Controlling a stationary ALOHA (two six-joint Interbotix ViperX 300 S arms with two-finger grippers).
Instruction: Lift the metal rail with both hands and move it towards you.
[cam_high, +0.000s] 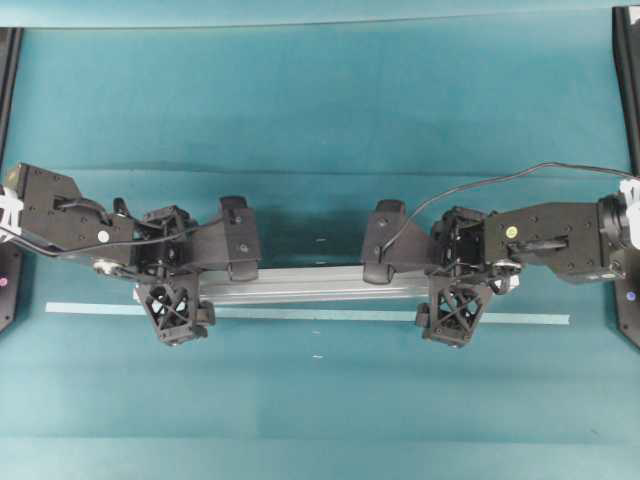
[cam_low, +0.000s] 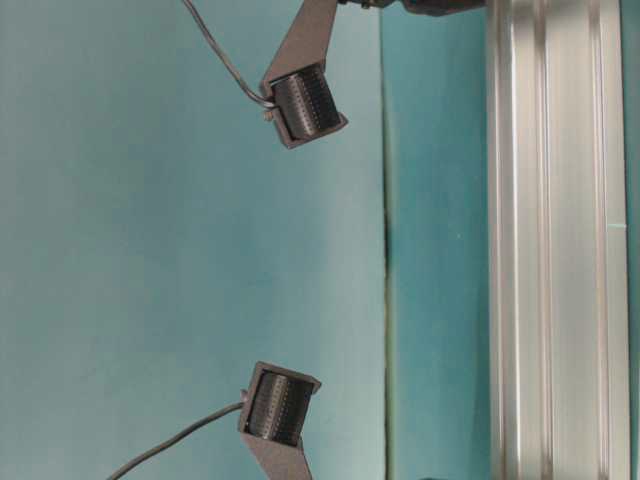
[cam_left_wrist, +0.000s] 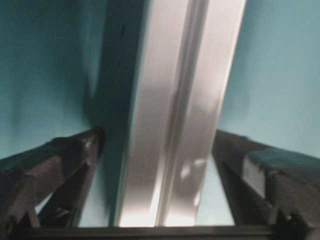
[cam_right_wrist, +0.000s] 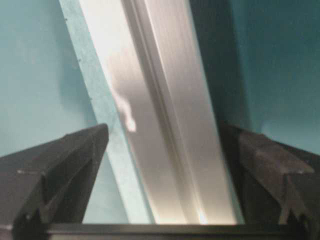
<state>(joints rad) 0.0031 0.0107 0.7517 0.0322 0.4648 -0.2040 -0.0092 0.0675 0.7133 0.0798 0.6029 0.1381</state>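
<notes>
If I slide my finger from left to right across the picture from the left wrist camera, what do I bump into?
Left gripper's dark finger → teal table and a shadowed gap → the shiny metal rail running up the middle → a sliver of teal table → the other dark finger. Neither finger appears to touch the rail.

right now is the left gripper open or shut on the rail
Open: the left gripper's fingers stand apart from the rail, teal showing either side.
</notes>
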